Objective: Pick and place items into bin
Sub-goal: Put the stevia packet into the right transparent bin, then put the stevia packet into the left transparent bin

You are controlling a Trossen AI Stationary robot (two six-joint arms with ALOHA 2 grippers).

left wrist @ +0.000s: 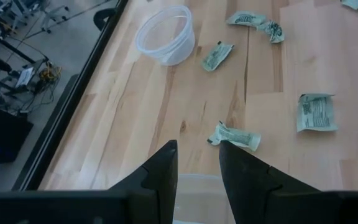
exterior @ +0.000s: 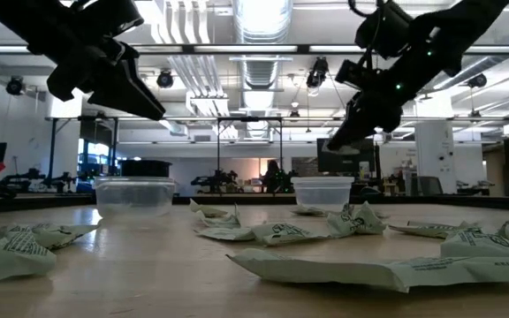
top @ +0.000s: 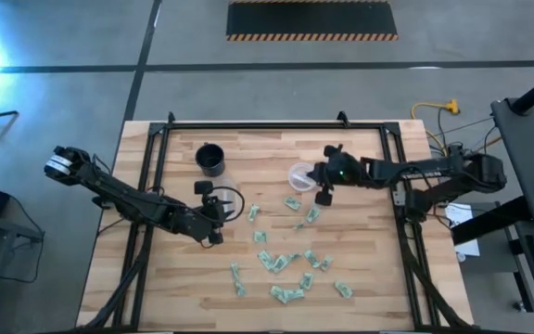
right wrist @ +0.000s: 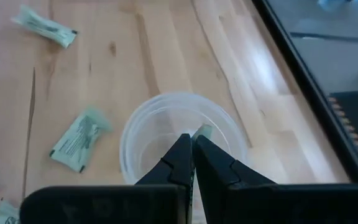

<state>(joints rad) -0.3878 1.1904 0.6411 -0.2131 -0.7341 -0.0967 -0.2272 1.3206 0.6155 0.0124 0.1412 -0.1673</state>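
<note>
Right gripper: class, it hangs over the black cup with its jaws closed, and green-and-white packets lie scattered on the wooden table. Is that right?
Not quite. The right gripper hangs over a clear plastic tub, not the black cup, which stands apart near the table's far edge in the high view. The right wrist view shows this. Its jaws are closed, and packets lie scattered on the table.

Table layout — cups up top, packets spread below

In the high view the table [top: 360, 306] fills the frame's middle. A cup [top: 211, 160] sits upper left on it, one tub [top: 299, 174] upper centre under the right gripper [top: 324, 196], and another tub [top: 222, 203] just beside the left gripper [top: 213, 210] — left of centre. The packets [top: 286, 262] scatter from centre to lower centre.
</note>
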